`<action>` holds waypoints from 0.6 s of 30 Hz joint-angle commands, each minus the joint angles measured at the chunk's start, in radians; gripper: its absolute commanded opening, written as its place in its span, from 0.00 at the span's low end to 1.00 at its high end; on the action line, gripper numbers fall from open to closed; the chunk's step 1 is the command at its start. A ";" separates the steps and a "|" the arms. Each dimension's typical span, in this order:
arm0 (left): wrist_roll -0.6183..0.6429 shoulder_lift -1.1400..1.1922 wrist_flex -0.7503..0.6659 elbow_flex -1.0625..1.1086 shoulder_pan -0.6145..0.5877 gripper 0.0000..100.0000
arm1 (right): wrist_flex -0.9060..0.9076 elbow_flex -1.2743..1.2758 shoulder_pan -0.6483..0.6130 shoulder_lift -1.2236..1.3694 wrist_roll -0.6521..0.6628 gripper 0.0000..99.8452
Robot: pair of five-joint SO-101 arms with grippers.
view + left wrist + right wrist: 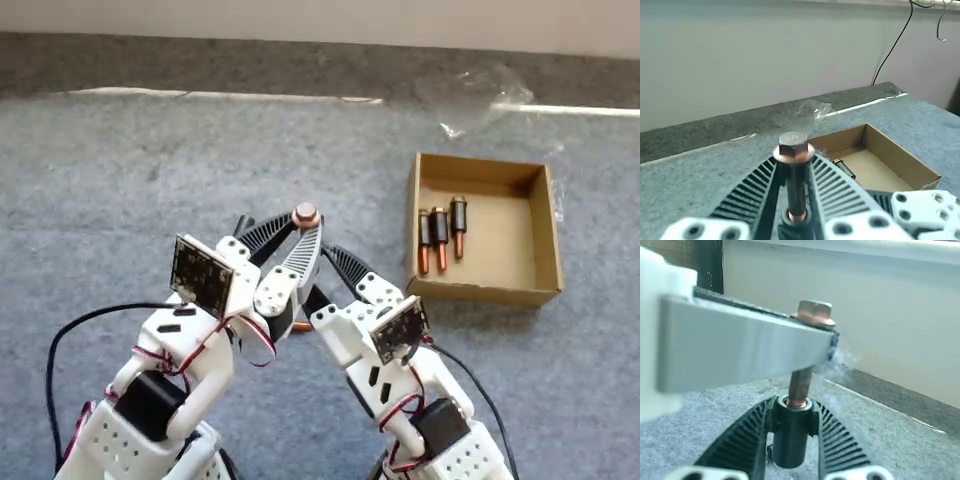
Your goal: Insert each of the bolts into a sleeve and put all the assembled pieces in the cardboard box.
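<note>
A copper bolt (307,214) with a hex head stands upright above the table, and my left gripper (795,167) is shut on its shaft just under the head (794,145). The bolt's lower end sits in the top of a black sleeve (790,436). My right gripper (791,415) is shut on that sleeve from below. In the high view both grippers meet left of the cardboard box (485,291); the left gripper (303,228) is uppermost and the sleeve is hidden under it. Three assembled pieces (440,238) lie side by side in the box.
A crumpled clear plastic bag (480,95) lies behind the box near the table's far edge. Something small and orange (300,327) shows on the grey mat between the two arms. The box (900,167) is open-topped, with low walls.
</note>
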 commanded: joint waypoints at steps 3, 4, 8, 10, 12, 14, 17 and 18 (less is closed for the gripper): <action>-0.006 -0.045 0.049 0.001 0.005 0.00 | -0.044 0.137 -0.004 -0.012 0.003 0.00; -0.006 -0.071 0.051 0.004 0.005 0.00 | -0.044 0.137 -0.004 -0.012 0.003 0.00; -0.006 -0.196 0.069 0.064 0.005 0.00 | -0.044 0.137 -0.004 -0.012 0.003 0.00; -0.006 -0.239 0.071 0.090 0.007 0.00 | -0.044 0.137 -0.004 -0.012 0.003 0.00; -0.006 -0.266 0.071 0.105 0.007 0.00 | -0.044 0.137 -0.004 -0.012 0.003 0.00; -0.006 -0.262 0.072 0.105 0.007 0.00 | -0.042 0.137 -0.004 -0.012 0.003 0.00; -0.006 -0.228 0.072 0.101 0.008 0.00 | -0.041 0.137 -0.004 -0.012 0.003 0.00; -0.006 -0.213 0.072 0.099 0.008 0.00 | -0.041 0.137 -0.004 -0.012 0.003 0.00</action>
